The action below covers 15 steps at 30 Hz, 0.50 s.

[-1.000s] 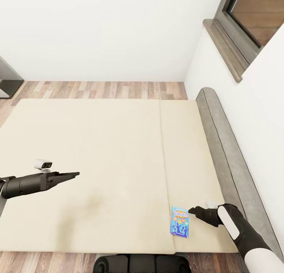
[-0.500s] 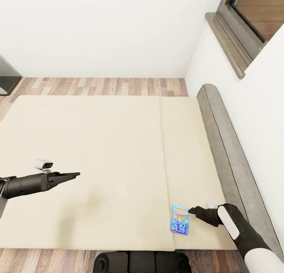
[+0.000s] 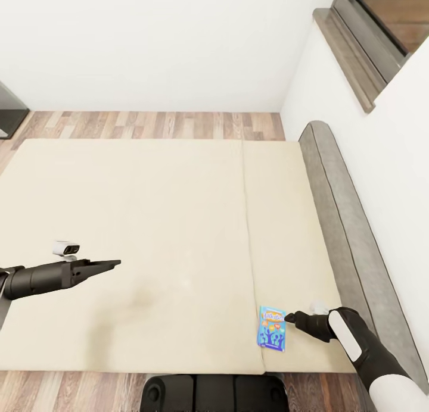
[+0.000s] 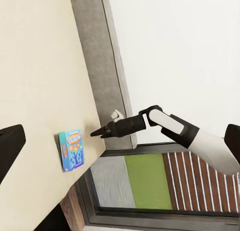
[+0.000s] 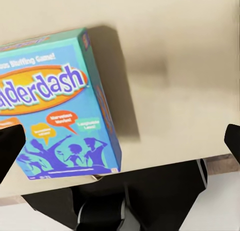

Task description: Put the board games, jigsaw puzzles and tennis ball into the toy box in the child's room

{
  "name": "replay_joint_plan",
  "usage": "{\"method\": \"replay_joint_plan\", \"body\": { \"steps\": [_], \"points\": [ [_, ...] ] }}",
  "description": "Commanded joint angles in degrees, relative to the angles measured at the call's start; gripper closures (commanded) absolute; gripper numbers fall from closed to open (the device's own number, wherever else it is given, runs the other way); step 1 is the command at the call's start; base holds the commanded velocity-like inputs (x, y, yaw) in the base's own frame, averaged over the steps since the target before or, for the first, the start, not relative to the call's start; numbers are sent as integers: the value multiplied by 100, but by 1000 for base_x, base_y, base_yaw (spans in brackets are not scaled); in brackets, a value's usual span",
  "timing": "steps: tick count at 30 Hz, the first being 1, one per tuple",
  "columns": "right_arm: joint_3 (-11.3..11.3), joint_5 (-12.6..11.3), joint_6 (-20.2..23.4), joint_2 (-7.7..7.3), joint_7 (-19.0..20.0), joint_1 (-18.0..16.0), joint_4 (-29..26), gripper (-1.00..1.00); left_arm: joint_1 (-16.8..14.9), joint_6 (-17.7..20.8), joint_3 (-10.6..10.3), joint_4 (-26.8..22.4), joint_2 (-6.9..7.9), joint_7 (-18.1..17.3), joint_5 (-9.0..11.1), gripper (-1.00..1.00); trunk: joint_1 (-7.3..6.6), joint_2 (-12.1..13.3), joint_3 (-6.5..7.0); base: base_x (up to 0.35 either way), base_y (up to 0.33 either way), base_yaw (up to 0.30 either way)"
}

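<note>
Just beside right end effector (image 3: 290,317): board game (image 3: 272,329)

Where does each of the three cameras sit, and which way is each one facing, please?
Head view: high on the robot, looking down over the beige bed; both arms and the dark base show.
Left wrist view: on the left arm, facing across the bed to the right gripper; its own dark fingers frame it.
Right wrist view: on the right arm, looking closely down at the light blue printed board game box; dark base beyond.
All three share that box.
</note>
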Motion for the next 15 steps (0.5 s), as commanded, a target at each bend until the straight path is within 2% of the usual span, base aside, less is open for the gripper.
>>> {"method": "replay_joint_plan", "body": {
  "steps": [1, 10, 15],
  "points": [
    [-10, -28, 27, 0, -16, -1, -6, -100, -2, 59, -1, -1, 1, -24, -4, -100, 3, -9, -16, 0, 0, 0],
    [17, -37, 35, -1, 51, 3, -158, -100, -2, 51, -19, -1, -12, -24, -4, -100, 3, -9, -67, 0, 0, 0],
    [43, -32, 21, -10, 369, 6, -239, -100, -2, 43, -32, -1, -23, -24, -4, -100, 3, -9, -71, 0, 0, 0]
  ]
}}
